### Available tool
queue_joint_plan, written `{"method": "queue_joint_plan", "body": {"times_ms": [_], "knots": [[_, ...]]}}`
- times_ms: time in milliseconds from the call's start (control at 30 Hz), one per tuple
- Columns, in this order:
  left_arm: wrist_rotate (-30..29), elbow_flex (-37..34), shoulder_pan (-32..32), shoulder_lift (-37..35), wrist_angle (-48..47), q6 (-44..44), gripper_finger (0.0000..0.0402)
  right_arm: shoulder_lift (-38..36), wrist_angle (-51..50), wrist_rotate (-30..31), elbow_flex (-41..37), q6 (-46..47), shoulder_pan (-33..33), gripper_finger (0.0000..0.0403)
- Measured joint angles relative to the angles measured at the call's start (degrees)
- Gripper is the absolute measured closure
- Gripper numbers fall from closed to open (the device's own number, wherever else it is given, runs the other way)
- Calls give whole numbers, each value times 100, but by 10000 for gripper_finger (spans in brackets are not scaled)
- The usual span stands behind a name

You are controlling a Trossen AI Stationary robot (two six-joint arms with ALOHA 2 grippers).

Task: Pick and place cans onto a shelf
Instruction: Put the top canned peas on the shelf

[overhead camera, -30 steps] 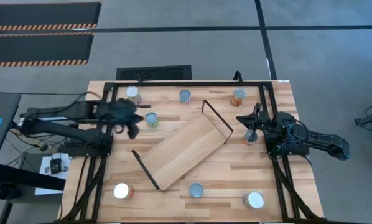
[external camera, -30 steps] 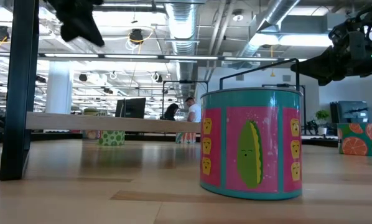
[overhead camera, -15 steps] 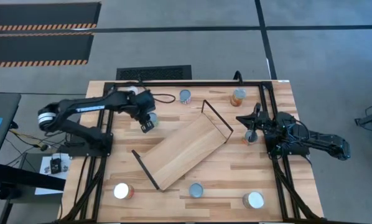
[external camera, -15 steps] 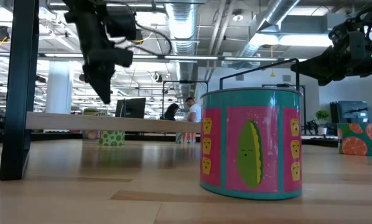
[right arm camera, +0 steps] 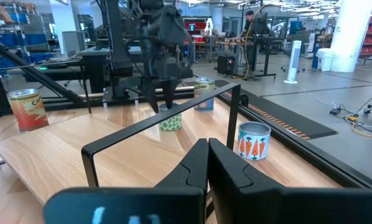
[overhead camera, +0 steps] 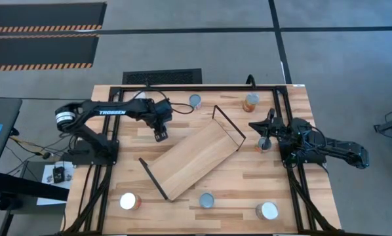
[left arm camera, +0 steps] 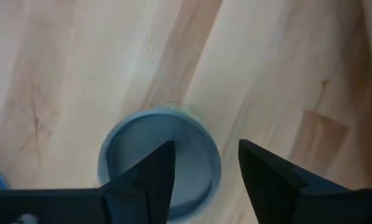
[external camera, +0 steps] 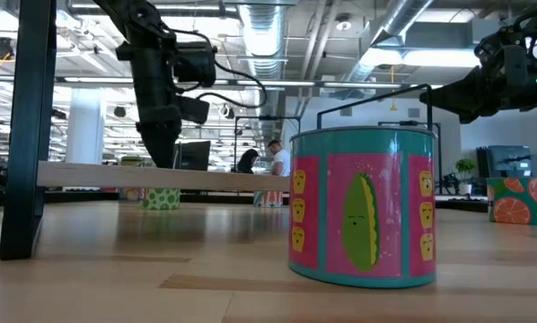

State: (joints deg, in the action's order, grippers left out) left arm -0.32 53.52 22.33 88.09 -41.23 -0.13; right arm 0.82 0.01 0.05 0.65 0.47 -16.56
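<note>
High view from above the table shows the left gripper (overhead camera: 160,134) poised, fingers parted, directly over a can (left arm camera: 159,160) with a blue-grey top just beyond the far-left side of the shelf (overhead camera: 195,159), the can itself hidden beneath the gripper from that angle. Seen from the left wrist, the spread fingers (left arm camera: 150,175) straddle the lid's right rim without yet closing on it; from the right wrist, the same can's green-patterned side (right arm camera: 170,121) stands on the tabletop under the descending arm. The shelf, a light-wood board with black wire brackets at each end, lies diagonally across the middle of the table and carries nothing, so by this evidence no can has been placed and the whole job remains. Counted from overhead, six cans are plainly visible: one near the far edge (overhead camera: 195,101), an orange-labelled one (overhead camera: 250,102) beside it, one under the right gripper (overhead camera: 265,143), and three along the near edge (overhead camera: 128,201), (overhead camera: 206,200), (overhead camera: 267,210); the one beneath the left gripper makes seven, and an eighth may sit hidden under the left arm. The right gripper (overhead camera: 264,136) waits with fingers together at the table's right side, holding nothing.
</note>
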Motion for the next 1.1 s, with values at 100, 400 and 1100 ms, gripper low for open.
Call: {"method": "queue_joint_plan", "body": {"times_ms": [100, 400, 1100], "knots": [[-107, 35, 0, 236, 6, -113, 251, 1, 0, 1, 2, 0, -2, 369], [-132, 6, -53, 104, 39, -134, 369, 1, 0, 0, 1, 0, 0, 369], [191, 401, -2524, -1712, -217, -537, 397, 0, 0, 1, 2, 0, -1, 369]]}}
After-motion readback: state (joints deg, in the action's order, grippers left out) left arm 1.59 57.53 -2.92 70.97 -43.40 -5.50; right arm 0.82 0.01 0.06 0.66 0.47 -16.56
